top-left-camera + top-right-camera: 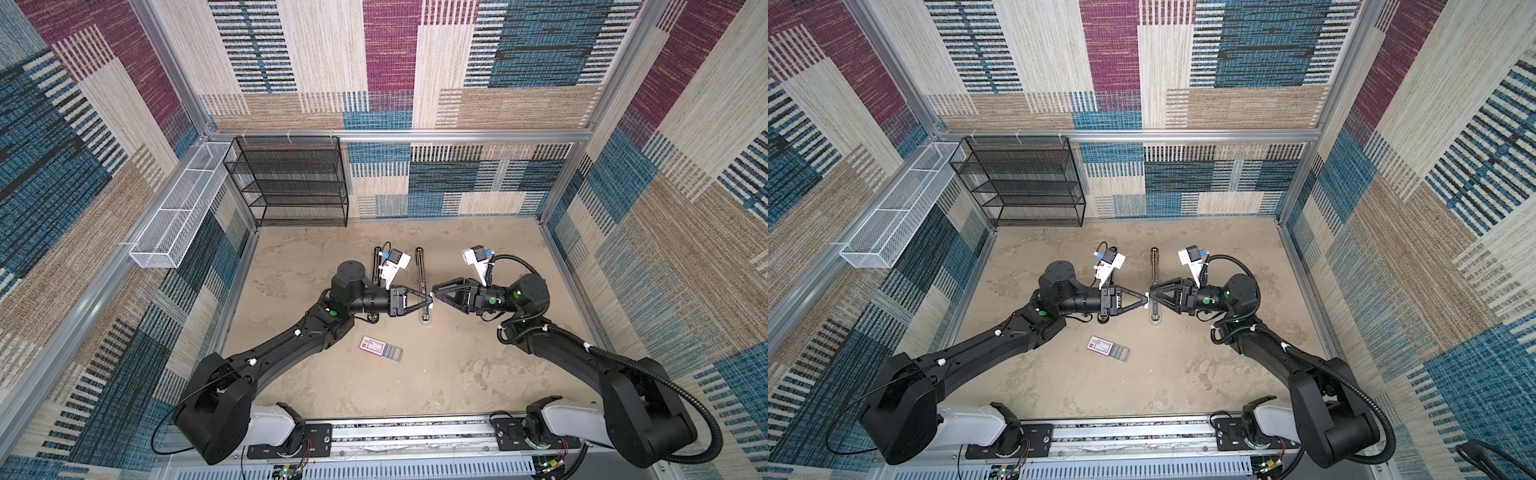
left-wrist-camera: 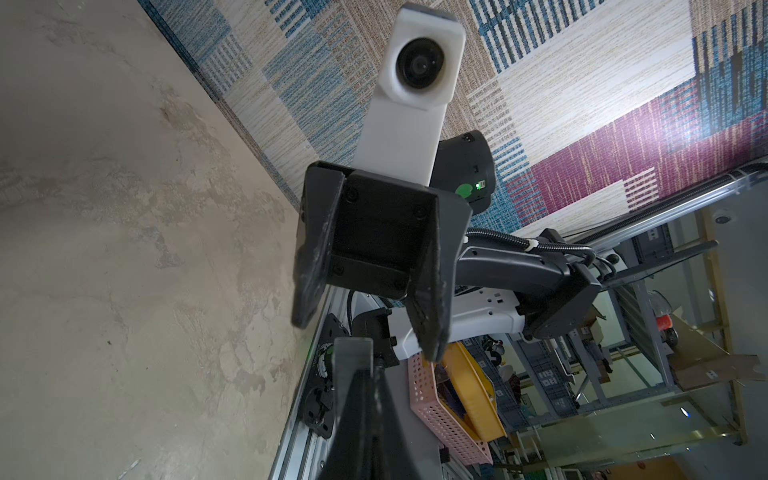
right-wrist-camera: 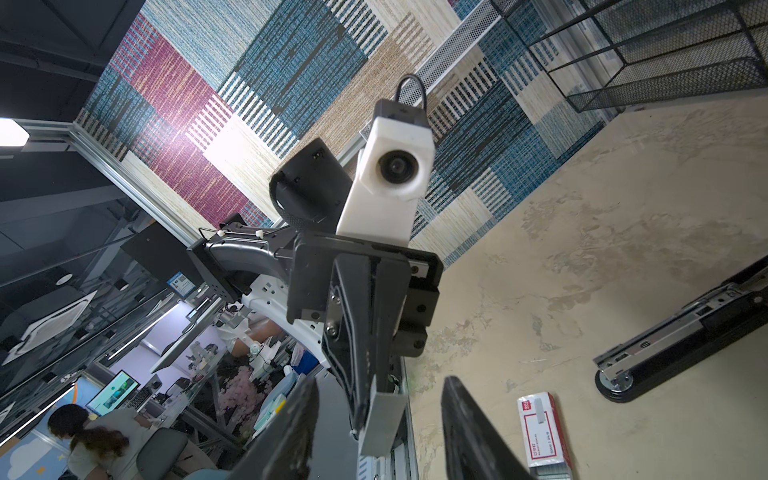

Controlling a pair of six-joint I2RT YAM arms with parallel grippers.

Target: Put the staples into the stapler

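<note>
The left gripper [image 1: 430, 299] is clamped tight, its two fingers pressed together on a short grey strip of staples [image 3: 382, 419] that sticks out flat past the fingertips. Facing it nose to nose, the right gripper [image 1: 437, 294] stands partly open. From the right wrist view the free end of the strip reaches into the gap between the right fingers [image 3: 469, 432], and I see no contact with either of them. It has hold of nothing.

Both grippers meet in the air right over the stapler [image 1: 422, 274], a long black bar lying flat on the table [image 1: 457, 374]. Its metal channel faces up and its round-footed end points toward the robot's base. The meeting point sits above the half of the stapler nearer that foot.

The box of staples [image 1: 380, 348] lies flat on the table apart from the stapler, past its footed end and off toward the left arm's side. It is white with a red mark, and grey strips show at its open end.

Parallel to the stapler, on the left arm's side, a second black bar [image 1: 377, 266] is mostly hidden behind the left wrist, so I cannot tell what it is. Beyond the stapler's far end, also toward the left, a black mesh rack [image 1: 286, 183] stands against the back wall.
</note>
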